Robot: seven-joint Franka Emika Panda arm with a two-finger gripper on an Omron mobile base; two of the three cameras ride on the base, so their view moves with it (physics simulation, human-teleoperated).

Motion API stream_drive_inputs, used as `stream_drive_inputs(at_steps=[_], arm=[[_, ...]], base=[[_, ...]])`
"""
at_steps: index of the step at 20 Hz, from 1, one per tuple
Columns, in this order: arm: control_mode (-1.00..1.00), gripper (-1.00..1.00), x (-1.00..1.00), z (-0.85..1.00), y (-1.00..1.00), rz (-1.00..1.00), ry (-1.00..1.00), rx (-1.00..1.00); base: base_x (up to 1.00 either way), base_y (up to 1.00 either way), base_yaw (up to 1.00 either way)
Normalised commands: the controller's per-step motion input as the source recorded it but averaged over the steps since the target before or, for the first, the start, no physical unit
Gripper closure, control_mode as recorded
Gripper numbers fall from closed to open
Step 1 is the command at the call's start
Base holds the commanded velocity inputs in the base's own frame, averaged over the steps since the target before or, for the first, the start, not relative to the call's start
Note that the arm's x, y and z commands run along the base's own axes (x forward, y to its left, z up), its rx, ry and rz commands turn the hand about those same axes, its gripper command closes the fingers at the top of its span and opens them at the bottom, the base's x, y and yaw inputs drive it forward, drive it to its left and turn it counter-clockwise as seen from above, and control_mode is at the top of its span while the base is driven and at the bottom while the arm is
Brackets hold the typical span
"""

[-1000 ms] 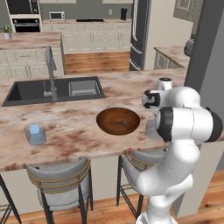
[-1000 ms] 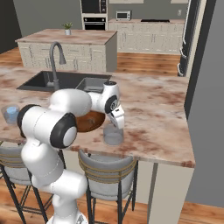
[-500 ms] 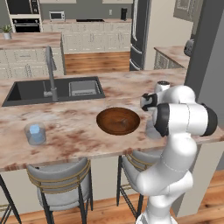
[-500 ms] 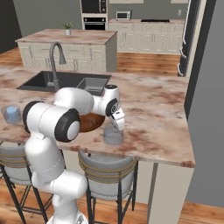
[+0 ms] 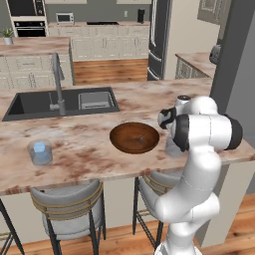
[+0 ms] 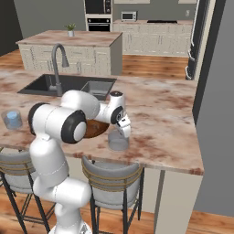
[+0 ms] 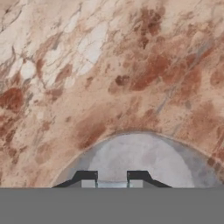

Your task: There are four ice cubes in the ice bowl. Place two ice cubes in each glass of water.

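Observation:
My gripper (image 6: 122,131) hangs just above the near glass of water (image 6: 118,142), whose rim fills the bottom of the hand view (image 7: 140,153). The fingertips (image 7: 87,177) stand close together with a thin pale strip between them, which looks like an ice cube (image 7: 112,184). The dark wooden ice bowl (image 5: 134,138) sits left of that glass and a faint, clear ice cube still lies inside it. The second glass of water (image 5: 40,152) stands far left on the counter with pale-blue contents. In the left base view the arm hides most of the near glass (image 5: 172,149).
A black sink (image 5: 60,102) with a tall faucet (image 5: 57,82) lies behind the bowl. The counter's front edge (image 6: 151,162) runs close to the near glass, with stools (image 6: 112,183) below. A grey wall (image 6: 215,91) bounds the right side.
The arm's elbow has shifted slightly. The gripper has stayed over the near glass and sunk a little toward it.

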Motion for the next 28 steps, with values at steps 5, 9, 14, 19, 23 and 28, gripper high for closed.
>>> stream_drive_inputs(at_steps=[5, 9, 14, 19, 23, 28], arm=[[-1.0, 1.0, 0.17, -0.12, 0.0, 0.0, -0.01, 0.0], [-1.0, -1.0, 0.01, 0.0, 0.0, 0.0, -0.02, 0.0], [-1.0, -1.0, 0.0, -0.01, 0.0, 0.0, -0.03, 0.0], [-1.0, -1.0, 0.0, -0.06, 0.0, 0.0, -0.02, 0.0], [-1.0, 1.0, 0.0, -0.03, 0.0, 0.0, -0.02, 0.0], [-1.0, 1.0, -0.01, 0.01, 0.0, 0.0, -0.02, 0.0]], base=[[0.0, 0.0, 0.0], [0.0, 0.0, 0.0], [0.0, 0.0, 0.0], [0.0, 0.0, 0.0], [0.0, 0.0, 0.0], [0.0, 0.0, 0.0]])
